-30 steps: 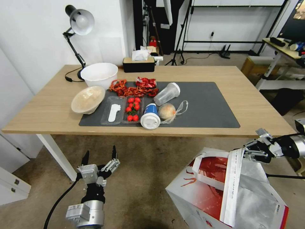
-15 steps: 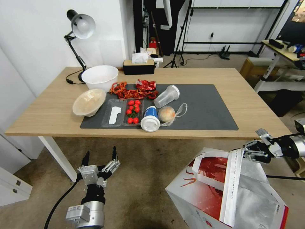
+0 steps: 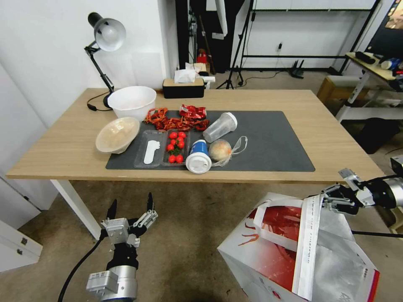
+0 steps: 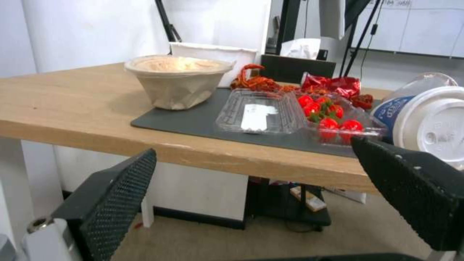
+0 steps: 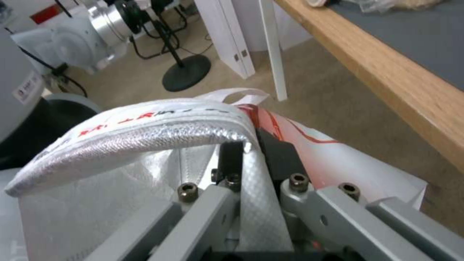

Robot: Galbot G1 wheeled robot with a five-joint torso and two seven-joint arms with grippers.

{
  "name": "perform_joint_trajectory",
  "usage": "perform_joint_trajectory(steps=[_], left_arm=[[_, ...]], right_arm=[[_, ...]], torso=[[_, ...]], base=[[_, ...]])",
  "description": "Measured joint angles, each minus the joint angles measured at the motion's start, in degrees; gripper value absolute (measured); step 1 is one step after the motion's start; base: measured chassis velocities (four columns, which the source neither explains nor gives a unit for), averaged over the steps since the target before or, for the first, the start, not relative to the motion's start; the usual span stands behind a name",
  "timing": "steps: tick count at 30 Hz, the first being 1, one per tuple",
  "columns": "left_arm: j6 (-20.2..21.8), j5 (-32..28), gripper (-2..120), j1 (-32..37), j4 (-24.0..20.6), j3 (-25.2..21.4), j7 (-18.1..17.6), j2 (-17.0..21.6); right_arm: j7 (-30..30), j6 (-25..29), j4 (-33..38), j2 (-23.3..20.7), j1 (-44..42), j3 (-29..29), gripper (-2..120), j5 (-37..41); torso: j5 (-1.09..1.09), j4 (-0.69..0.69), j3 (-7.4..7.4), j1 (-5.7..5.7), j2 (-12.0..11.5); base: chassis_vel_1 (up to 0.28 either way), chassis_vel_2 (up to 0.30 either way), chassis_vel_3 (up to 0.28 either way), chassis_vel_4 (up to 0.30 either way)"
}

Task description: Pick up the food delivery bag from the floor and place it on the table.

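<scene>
Gripping the top flap of the food delivery bag, the right claw is pinched shut on the white woven edge w/ the foil lining right behind it, prob bc that stiff rim is the easiest handhold. Bag hangs tilted just off the table front edge, clear of the floor. Left claw idles wide open, holding nothing, below the table edge.

The head camera is looking down over the counter, the left wrist camera is facing its front edge low, sharing it with the close-up right wrist view.
</scene>
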Motion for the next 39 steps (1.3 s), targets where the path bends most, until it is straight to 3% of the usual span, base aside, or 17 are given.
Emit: perform_joint_trajectory(steps=[25,39], left_arm=[[-0.16,0.07,100,-0.38,0.01,-0.72,-1.29,-0.55],[-0.16,0.3,100,-0.14,-0.34,-0.71,-1.61,-0.8]], right_arm=[[-3.42,-4.41,3.83,-8.96,1.86,0.48,0,13.97],[0.97,-5.33,5.66,-11.2,4.03,2.18,0,24.75]], torso=[[0.0,0.01,-0.18,-0.14,-0.32],[0.0,0.01,-0.21,-0.16,-0.37]], base=[[0.0,0.0,0.0,0.0],[0.0,0.0,0.0,0.0]])
